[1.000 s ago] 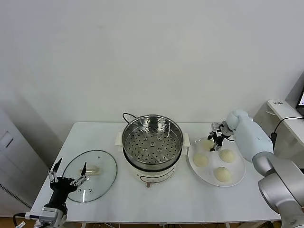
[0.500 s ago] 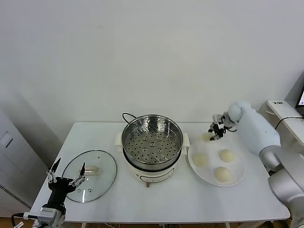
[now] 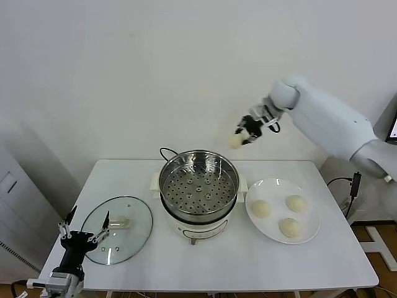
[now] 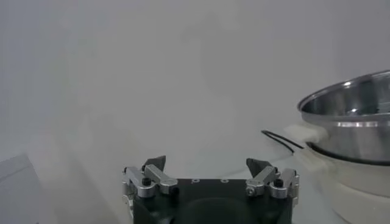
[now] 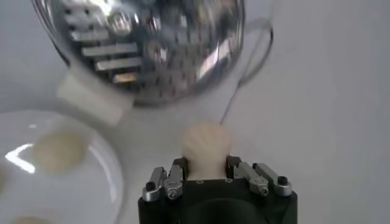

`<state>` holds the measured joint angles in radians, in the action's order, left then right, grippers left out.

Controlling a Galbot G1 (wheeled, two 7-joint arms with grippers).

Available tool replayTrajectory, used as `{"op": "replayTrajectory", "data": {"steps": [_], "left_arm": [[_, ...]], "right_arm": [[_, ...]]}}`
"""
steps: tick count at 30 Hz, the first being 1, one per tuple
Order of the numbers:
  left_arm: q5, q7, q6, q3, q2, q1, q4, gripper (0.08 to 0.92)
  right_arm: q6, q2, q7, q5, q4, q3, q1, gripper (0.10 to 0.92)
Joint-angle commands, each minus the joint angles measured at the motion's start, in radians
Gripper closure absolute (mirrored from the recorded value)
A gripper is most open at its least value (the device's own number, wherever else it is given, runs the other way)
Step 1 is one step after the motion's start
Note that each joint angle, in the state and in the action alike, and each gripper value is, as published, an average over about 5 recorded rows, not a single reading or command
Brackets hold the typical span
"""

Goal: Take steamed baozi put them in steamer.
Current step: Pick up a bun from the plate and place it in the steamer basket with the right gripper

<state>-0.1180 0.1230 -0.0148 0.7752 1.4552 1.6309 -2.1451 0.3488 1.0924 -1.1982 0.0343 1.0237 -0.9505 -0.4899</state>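
Gripping a small, round cream-white steamed bun (image 3: 235,141) between its closed fingers, the right gripper (image 3: 243,135) hangs high in the upper right of centre in the head view, above the round shiny steel steamer basket (image 3: 198,181) at mid-frame. Three matching buns (image 3: 261,209) sit on the flat white plate (image 3: 313,226) at right. The left gripper (image 3: 81,231), fingers spread open, waits at lower left beside the round glass lid (image 3: 118,230).

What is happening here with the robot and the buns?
The right tool holds one bun in the air, above and behind the steel steamer, which has no buns in it. Three buns lie on the white plate. The left tool is open and idle at the table's near left corner, by the glass lid.
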Motion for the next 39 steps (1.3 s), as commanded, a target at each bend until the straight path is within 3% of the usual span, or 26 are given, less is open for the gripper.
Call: {"op": "replayTrajectory", "data": {"steps": [1,10,26,39], "left_arm": [[0.01,0.0,-0.004,0.0,0.003,0.004,-0.025,0.177],[0.013,0.0,-0.012,-0.002,-0.004,0.012,-0.057,0.177],[0.025,-0.003,-0.018,0.017,-0.028,0.017,-0.059,0.177],[0.024,-0.002,-0.011,0.016,-0.025,0.015,-0.036,0.177]], "right_arm": [[0.113,0.06,-0.021,0.011,0.194,-0.135,-0.061,0.626],[0.248,0.127,-0.015,0.282,0.123,-0.042,0.116,0.626],[0.375,0.226,0.005,0.545,-0.073,0.162,0.256,0.604],[0.379,0.253,0.049,0.556,-0.112,0.218,0.262,0.277]]}}
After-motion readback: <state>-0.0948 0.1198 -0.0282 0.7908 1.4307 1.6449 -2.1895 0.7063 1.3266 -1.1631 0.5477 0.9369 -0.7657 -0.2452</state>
